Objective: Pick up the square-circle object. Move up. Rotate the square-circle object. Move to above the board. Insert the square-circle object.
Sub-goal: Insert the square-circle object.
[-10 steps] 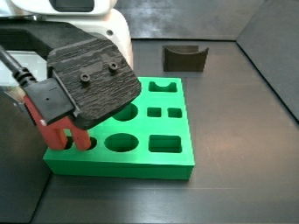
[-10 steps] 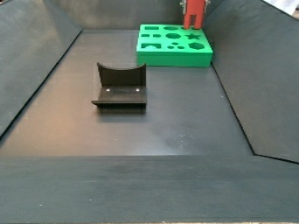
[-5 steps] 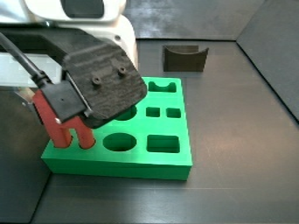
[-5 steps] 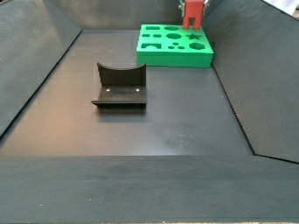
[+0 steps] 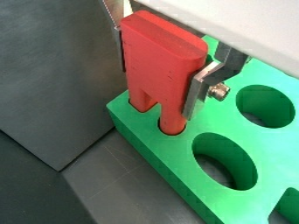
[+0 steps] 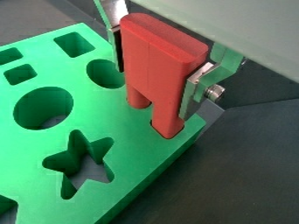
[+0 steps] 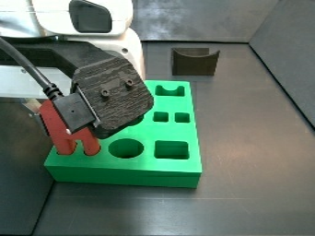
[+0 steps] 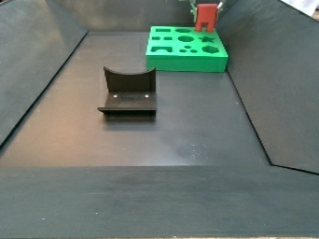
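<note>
The square-circle object [image 5: 158,66] is a red piece with two legs, standing upright, and my gripper [image 5: 162,61] is shut on it, one silver finger [image 5: 205,83] on each flank. Both legs reach down into holes at a corner of the green board [image 5: 142,140]. In a wrist view the square-circle object [image 6: 158,74] has its square leg at the edge of the board [image 6: 140,153], beside the gripper [image 6: 160,66]. In the side views the gripper [image 7: 68,129] [image 8: 207,11] holds the object [image 7: 58,124] [image 8: 207,17] over the board [image 7: 154,171] [image 8: 187,58].
The dark fixture [image 7: 194,60] [image 8: 127,91] stands on the floor away from the board. Grey walls enclose the floor, and the board lies close to one wall. Other holes in the board, among them a star [image 6: 76,162] and a large circle [image 5: 228,162], are open.
The gripper has sunk a little with the red piece, so its legs sit lower in the board's corner holes. The board has shifted slightly, and the fixture has not moved.
</note>
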